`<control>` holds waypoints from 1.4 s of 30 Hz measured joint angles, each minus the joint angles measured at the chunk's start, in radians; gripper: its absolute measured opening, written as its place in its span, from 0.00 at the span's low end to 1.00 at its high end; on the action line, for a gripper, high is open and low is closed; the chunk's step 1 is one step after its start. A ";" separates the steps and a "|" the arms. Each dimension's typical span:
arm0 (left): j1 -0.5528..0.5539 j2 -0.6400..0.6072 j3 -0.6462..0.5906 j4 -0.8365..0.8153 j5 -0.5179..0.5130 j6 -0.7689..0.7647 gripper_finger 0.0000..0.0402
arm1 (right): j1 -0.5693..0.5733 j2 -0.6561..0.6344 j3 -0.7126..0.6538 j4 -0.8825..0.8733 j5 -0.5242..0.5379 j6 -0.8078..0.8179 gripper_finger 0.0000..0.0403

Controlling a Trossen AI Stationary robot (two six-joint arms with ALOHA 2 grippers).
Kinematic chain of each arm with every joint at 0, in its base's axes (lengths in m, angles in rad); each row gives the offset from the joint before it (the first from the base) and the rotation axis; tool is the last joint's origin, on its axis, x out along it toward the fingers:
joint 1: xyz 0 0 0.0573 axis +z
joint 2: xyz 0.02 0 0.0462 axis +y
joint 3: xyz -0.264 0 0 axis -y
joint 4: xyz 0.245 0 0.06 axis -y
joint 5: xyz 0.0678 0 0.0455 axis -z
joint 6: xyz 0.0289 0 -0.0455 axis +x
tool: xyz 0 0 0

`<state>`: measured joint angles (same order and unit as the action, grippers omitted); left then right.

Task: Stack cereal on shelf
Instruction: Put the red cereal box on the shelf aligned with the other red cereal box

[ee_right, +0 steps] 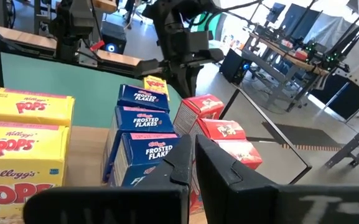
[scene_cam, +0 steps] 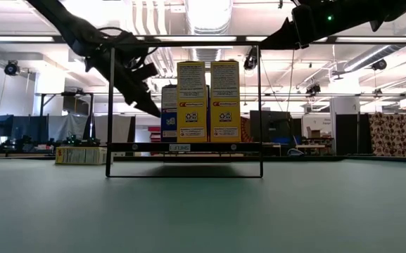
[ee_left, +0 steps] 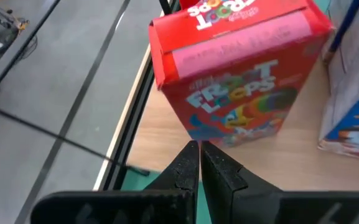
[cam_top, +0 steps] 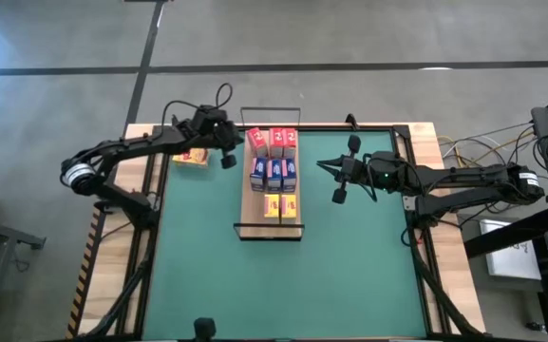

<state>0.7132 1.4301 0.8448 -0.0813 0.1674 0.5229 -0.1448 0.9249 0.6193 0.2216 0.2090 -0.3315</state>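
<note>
- Your left pincer [cam_top: 228,160] was closed with nothing in it; in the left wrist view its fingers [ee_left: 188,167] met right in front of a red box [ee_left: 238,68], not touching it as far as I could tell.
- That put it at the far-left corner of the shelf [cam_top: 271,231], just beside the red row [cam_top: 274,142], probably to nudge or square that box up rather than grab it.
- The left arm reached in from the left edge of the counter [cam_top: 283,285], bent at the elbow, wrist angled down toward the boxes.
- One yellow box [cam_top: 190,157] lay off the shelf on the green mat near its far-left corner, under the left arm; this looked like the only one not yet stacked.
- Your right pincer [cam_top: 338,195] was also closed and empty, fingers [ee_right: 180,163] pressed together, hovering over the green mat to the right of the shelf and well clear of the boxes.
- The right arm stretched in almost straight from the right side, looked like it was waiting.
- The cereal on the shelf stood upright in rows: red at the far end, the blue boxes [cam_top: 274,173] in the middle, two yellow boxes [cam_top: 280,205] at the near end, with a gap beside those where the loose one would likely go.
</note>
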 joint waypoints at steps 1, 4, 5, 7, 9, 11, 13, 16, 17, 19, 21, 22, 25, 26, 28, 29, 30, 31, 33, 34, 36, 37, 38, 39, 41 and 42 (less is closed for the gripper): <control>0.000 0.009 0.000 0.014 0.001 0.003 0.00 | 0.000 0.000 0.000 0.000 0.000 0.001 0.02; 0.000 0.030 0.000 0.043 0.002 0.012 0.00 | 0.000 0.000 0.000 0.000 0.000 0.008 0.02; 0.000 0.037 0.001 0.054 0.002 0.014 0.00 | 0.000 0.000 0.000 0.000 0.000 0.012 0.02; 0.000 0.050 0.002 0.087 0.002 0.015 0.00 | 0.000 0.000 0.000 0.000 0.001 0.019 0.02; 0.000 0.061 0.002 0.119 0.003 0.015 0.00 | 0.000 0.000 0.000 0.000 0.001 0.020 0.02; 0.000 0.071 0.002 0.144 0.002 0.015 0.00 | 0.000 0.000 0.000 0.000 0.001 0.020 0.02; 0.000 0.079 0.002 0.168 0.002 0.015 0.00 | 0.000 0.000 0.000 0.000 0.001 0.020 0.02; 0.000 0.088 0.003 0.199 0.002 0.012 0.00 | 0.000 0.000 0.000 0.000 0.001 0.020 0.02; 0.000 0.090 0.003 0.205 0.002 0.010 0.00 | 0.000 0.000 0.000 0.000 0.001 0.019 0.02; 0.000 0.092 0.003 0.218 0.002 0.004 0.00 | 0.000 0.000 0.000 0.000 0.001 0.019 0.02; 0.000 0.094 0.003 0.226 0.002 0.000 0.00 | 0.000 0.000 0.000 0.000 0.001 0.019 0.02; 0.000 0.096 0.003 0.231 0.002 0.000 0.00 | 0.000 0.000 0.000 0.000 0.001 0.018 0.02; 0.000 0.101 0.003 0.235 0.002 -0.002 0.00 | 0.000 0.000 0.000 0.000 0.001 0.018 0.02; 0.000 0.101 0.003 0.228 0.002 -0.004 0.00 | 0.000 0.000 0.000 0.000 0.001 0.018 0.02; 0.000 0.095 0.003 0.206 0.001 -0.007 0.00 | 0.000 0.000 0.000 0.000 0.001 0.018 0.02; 0.000 0.090 0.003 0.196 0.000 -0.008 0.00 | 0.000 0.000 0.000 -0.001 0.001 0.018 0.02; 0.000 0.085 0.003 0.186 0.000 -0.008 0.00 | 0.000 0.000 0.000 -0.001 0.001 0.018 0.02; 0.000 0.080 0.004 0.174 0.001 -0.008 0.00 | 0.000 0.000 0.000 -0.001 0.001 0.018 0.02; -0.001 0.075 0.004 0.147 0.004 -0.009 0.00 | 0.000 0.000 0.000 -0.004 0.001 0.018 0.02; -0.002 0.075 0.004 0.130 0.015 -0.011 0.00 | 0.000 0.000 0.000 -0.006 0.002 0.018 0.02; -0.002 0.075 0.004 0.113 0.071 -0.013 0.00 | 0.000 0.000 0.000 -0.008 0.002 0.018 0.02; -0.003 0.078 0.004 0.118 0.110 -0.013 0.00 | 0.000 0.000 0.000 -0.008 0.002 0.018 0.02; -0.003 0.080 0.004 0.123 0.147 -0.014 0.00 | 0.000 0.000 0.000 -0.008 0.002 0.018 0.02; -0.003 0.084 0.004 0.127 0.174 -0.016 0.00 | 0.000 0.000 0.000 -0.008 0.002 0.017 0.02; -0.004 0.088 0.004 0.142 0.188 -0.023 0.00 | 0.000 0.000 0.000 -0.008 0.002 0.017 0.02; -0.003 0.088 0.004 0.149 0.189 -0.031 0.00 | 0.000 0.000 0.000 -0.008 0.002 0.017 0.02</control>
<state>0.7097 1.5185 0.8486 0.0674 0.3564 0.4920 -0.1448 0.9249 0.6193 0.2134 0.2111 -0.3141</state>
